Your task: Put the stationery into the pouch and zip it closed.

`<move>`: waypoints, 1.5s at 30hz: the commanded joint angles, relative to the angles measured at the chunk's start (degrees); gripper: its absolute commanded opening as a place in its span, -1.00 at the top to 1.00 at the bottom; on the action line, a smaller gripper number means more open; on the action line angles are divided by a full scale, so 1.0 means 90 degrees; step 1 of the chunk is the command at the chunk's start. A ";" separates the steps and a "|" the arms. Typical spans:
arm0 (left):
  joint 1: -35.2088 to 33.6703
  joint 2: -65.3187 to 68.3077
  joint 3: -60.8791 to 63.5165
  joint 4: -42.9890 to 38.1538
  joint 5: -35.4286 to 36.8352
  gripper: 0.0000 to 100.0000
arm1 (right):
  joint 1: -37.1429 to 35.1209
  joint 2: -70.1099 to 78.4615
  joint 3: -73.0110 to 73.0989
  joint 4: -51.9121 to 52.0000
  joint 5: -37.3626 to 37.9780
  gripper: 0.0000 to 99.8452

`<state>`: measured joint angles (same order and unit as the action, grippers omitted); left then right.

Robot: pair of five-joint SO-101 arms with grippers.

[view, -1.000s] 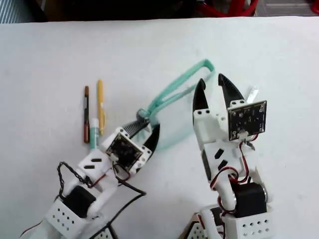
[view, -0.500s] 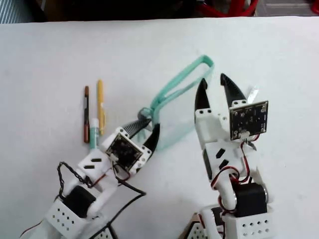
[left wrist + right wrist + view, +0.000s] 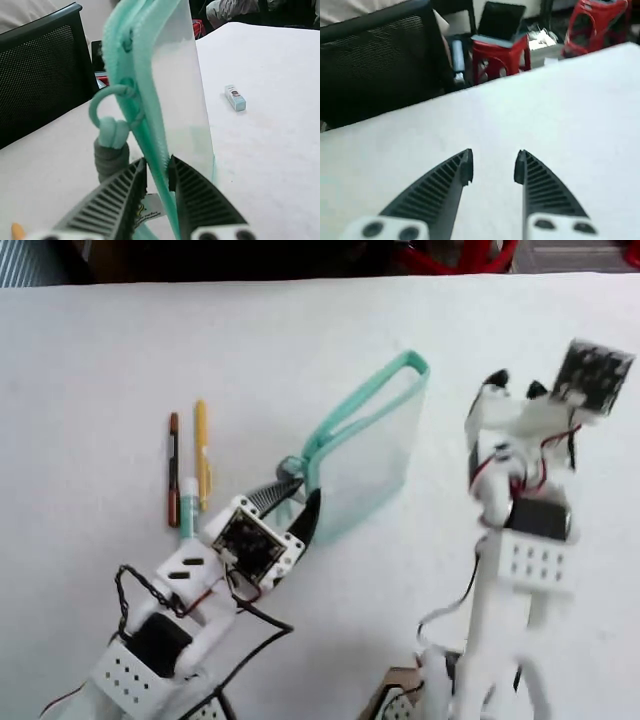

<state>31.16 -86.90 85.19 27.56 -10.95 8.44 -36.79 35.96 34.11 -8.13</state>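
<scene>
Two arms share one white table (image 3: 120, 340), read here view by view.

**High view.** The left gripper (image 3: 297, 502) is closed on the near-left corner of the pouch (image 3: 365, 455). It props the pouch up on its edge at mid-table, presumably so that the zipped rim faces up and left toward the stationery. The pouch is a clear, faintly green-tinted sleeve with a mint zip band along its top. Just left of it lie a brown pen (image 3: 173, 468) and a yellow pen (image 3: 201, 452), roughly parallel with a clear gap between them. A teal-and-white stick (image 3: 187, 508) lies at their near ends (all three outside the pouch). The right gripper (image 3: 515, 383) is raised at the right, well apart from the pouch.

**Left wrist view.** The ribbed jaws pinch the zip band itself, with only the band's thickness between them. A ring-shaped zip pull (image 3: 107, 107) carrying a pale and grey tag hangs beside the band, not in the grip. Whether the mouth is parted cannot be told from here. A small blue-and-white block (image 3: 234, 97) (probably an eraser) lies on the table beyond the pouch.

**Right wrist view.** The right gripper (image 3: 492, 167) hangs over bare tabletop, jaws moderately apart and holding nothing, likely kept free to fetch items. A black mesh chair (image 3: 380, 55) and a red stool (image 3: 500, 55) stand beyond the table's far edge.
</scene>
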 commanded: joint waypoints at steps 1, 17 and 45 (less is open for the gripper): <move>-0.0073 -0.0054 -0.0078 -0.0176 0.0078 0.82 | 0.0181 0.1968 -0.1621 0.0689 -0.0449 0.71; -0.0073 -0.0054 -0.0078 -0.0186 0.0078 0.81 | 0.0571 0.7526 -0.6759 0.3053 -0.0840 0.71; -0.0073 -0.0073 0.0059 -0.0195 0.0068 0.82 | 0.0669 1.0535 -0.9778 0.3355 -0.0420 0.97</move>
<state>31.16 -86.90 86.42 27.03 -10.95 14.77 57.45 -47.82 63.91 -14.73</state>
